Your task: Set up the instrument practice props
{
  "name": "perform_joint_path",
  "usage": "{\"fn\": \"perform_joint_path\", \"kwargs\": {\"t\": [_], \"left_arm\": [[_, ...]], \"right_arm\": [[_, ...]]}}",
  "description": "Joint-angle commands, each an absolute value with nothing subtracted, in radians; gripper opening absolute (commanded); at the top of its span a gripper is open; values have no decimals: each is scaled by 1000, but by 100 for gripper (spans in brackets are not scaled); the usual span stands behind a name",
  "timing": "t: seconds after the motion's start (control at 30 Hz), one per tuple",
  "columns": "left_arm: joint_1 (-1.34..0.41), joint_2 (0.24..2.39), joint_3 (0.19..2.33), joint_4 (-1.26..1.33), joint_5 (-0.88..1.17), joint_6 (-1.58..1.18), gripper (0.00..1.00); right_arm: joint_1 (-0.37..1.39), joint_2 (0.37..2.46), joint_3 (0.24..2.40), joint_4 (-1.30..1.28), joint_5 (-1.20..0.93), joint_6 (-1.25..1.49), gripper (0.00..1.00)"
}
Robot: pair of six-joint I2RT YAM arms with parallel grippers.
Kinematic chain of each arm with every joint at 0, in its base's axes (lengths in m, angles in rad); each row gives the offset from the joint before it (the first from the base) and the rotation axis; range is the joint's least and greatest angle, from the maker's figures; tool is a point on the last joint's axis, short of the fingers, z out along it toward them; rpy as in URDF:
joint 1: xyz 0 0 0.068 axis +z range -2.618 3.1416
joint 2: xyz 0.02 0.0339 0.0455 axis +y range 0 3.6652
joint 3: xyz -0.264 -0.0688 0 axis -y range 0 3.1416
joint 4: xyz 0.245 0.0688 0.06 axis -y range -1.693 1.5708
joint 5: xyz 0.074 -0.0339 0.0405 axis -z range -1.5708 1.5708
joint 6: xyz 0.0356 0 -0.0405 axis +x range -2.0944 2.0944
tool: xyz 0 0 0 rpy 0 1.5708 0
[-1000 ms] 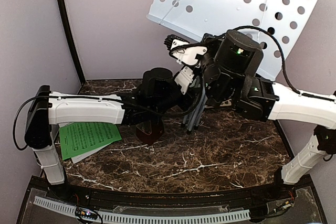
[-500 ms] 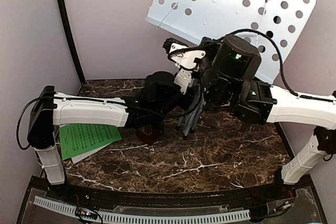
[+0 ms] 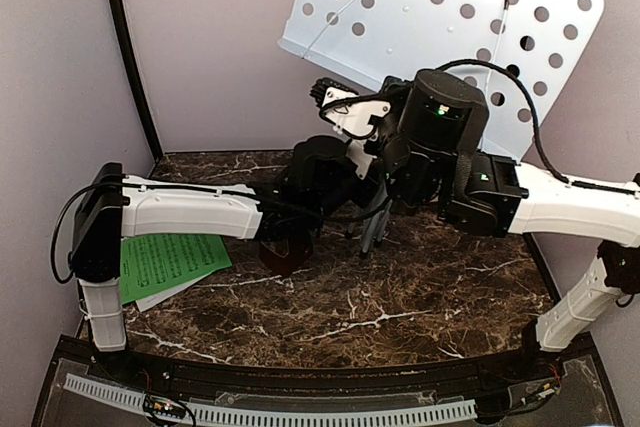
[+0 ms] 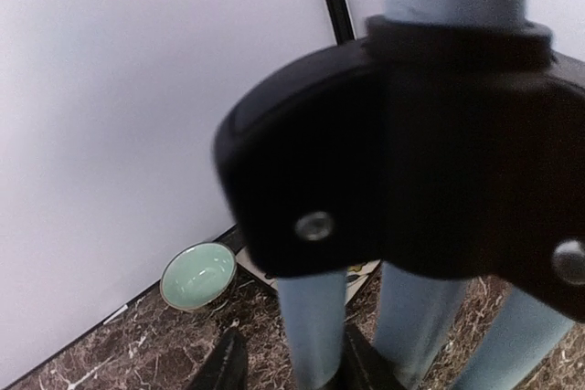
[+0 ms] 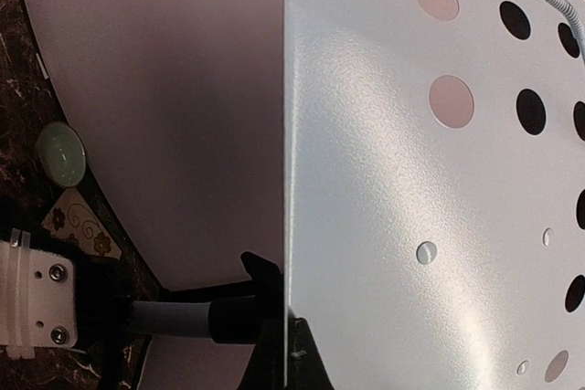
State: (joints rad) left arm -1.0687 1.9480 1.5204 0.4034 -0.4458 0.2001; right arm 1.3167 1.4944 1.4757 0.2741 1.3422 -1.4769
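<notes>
Flanking one of three tripod legs (image 4: 413,312), left jaws (either pair's clench unclear).

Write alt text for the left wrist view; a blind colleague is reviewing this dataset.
Close-up of a music stand's black tripod hub filling the frame, with pale blue-grey legs spreading below it. Behind, a small pale-green bowl sits on the dark marble tabletop near a white wall.
</notes>
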Motion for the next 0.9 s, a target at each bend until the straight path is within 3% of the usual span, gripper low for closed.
{"fn": "perform_joint_path", "kwargs": {"t": [0.0, 0.13, 0.2, 0.77, 0.87], "left_arm": [[-1063, 1939, 1508, 464, -365, 323, 30], [-1063, 1947, 1513, 456, -400, 394, 7], [-1062, 1948, 1511, 463, -413, 406, 2], [-1055, 1983, 1549, 430, -242, 264, 0], [-1051, 1984, 1539, 431, -247, 236, 0]], "right_arm": [[1339, 1441, 1580, 337, 1268, -1401, 0], [1338, 1434, 1580, 337, 1269, -1408, 0], [1338, 1434, 1584, 337, 1269, -1412, 0], [1301, 1462, 1637, 244, 1234, -1342, 0], [1298, 1473, 1636, 241, 1226, -1339, 12]]}}
